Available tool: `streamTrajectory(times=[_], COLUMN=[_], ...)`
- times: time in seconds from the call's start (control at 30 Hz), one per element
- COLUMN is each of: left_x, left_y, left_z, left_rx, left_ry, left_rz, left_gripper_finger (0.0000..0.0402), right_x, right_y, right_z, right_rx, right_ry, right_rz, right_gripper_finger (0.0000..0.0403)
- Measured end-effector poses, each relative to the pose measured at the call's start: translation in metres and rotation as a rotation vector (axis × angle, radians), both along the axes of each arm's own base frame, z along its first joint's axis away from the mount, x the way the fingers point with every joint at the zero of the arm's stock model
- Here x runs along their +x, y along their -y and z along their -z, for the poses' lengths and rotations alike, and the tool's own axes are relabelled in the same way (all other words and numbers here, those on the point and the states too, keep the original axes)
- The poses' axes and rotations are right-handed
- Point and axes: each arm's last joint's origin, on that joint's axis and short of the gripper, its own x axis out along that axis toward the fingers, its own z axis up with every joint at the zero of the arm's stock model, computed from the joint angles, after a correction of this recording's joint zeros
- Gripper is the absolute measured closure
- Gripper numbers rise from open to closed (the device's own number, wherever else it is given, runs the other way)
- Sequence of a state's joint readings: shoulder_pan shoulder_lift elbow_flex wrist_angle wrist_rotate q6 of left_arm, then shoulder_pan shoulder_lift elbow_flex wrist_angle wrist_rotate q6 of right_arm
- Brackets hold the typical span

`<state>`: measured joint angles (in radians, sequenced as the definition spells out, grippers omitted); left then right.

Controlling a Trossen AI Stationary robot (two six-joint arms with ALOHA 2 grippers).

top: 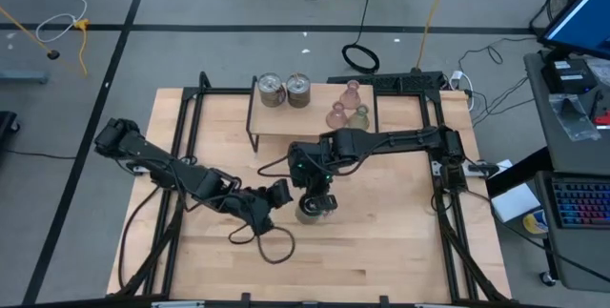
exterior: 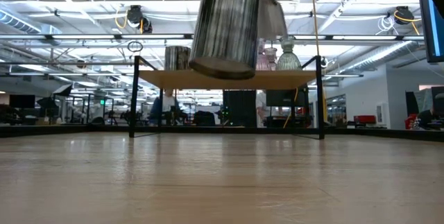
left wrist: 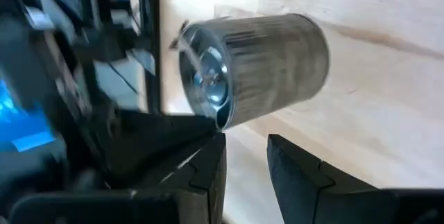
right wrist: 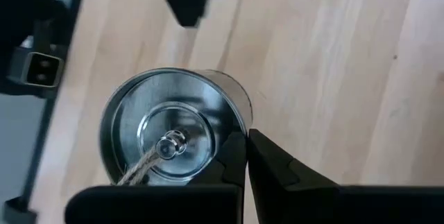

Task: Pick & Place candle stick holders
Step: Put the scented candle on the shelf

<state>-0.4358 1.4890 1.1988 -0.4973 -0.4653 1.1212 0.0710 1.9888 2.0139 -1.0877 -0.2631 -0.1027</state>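
Note:
My right gripper (top: 315, 197) is shut on a shiny silver round candle stick holder (exterior: 225, 26), which hangs above the middle of the table. It also shows in the right wrist view (right wrist: 173, 127). My left gripper (top: 279, 194) is open and empty just to the table's left of that holder (left wrist: 257, 68). Two more silver holders (top: 272, 90) (top: 298, 89) stand on a raised wooden shelf (top: 286, 122) at the far side. Three tinted glass holders (top: 353, 89) (top: 336, 113) (top: 360, 114) stand on the same shelf. My right gripper pinches the holder's side wall at the open rim (right wrist: 239, 123), one finger inside the cup and one outside. The fingers come from above, pointing down. The holder hangs below them, open top up, slightly tilted and clear of the table.
The shelf's thin black legs (exterior: 132, 99) (exterior: 320, 99) stand on the table at the far side. Black frame rails (top: 186, 136) (top: 440, 155) run along the table's left and right. A loose black cable (top: 272, 243) lies near the left gripper.

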Motion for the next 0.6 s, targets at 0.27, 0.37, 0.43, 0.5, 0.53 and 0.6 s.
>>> streamTrajectory(times=[0.27, 0.37, 0.43, 0.5, 0.53, 0.6], left_x=[-0.001, -0.002, -0.002, 0.003, 0.005, 0.011], left_y=[0.007, 0.010, 0.011, 0.009, 0.008, 0.005], left_z=[-0.002, -0.002, -0.001, 0.002, 0.003, 0.007], left_rx=[-0.167, -0.243, -0.276, -0.286, -0.290, -0.300], left_ry=[0.029, 0.000, -0.023, -0.031, -0.032, -0.032], left_rz=[-0.047, -0.005, 0.032, 0.050, 0.050, 0.051], left_gripper_finger=[0.0293, 0.0293, 0.0293, 0.0293, 0.0293, 0.0293], right_x=[0.005, 0.006, 0.008, 0.009, 0.010, 0.013], right_y=[0.004, 0.007, 0.009, 0.011, 0.012, 0.013], right_z=[0.029, 0.040, 0.045, 0.048, 0.048, 0.048], right_rx=[-0.010, -0.009, -0.004, -0.011, -0.014, -0.017], right_ry=[0.008, 0.014, 0.026, 0.048, 0.061, 0.091], right_rz=[-0.001, 0.002, 0.004, -0.001, -0.005, -0.010], right_gripper_finger=[0.0403, 0.0403, 0.0403, 0.0403, 0.0403, 0.0403])
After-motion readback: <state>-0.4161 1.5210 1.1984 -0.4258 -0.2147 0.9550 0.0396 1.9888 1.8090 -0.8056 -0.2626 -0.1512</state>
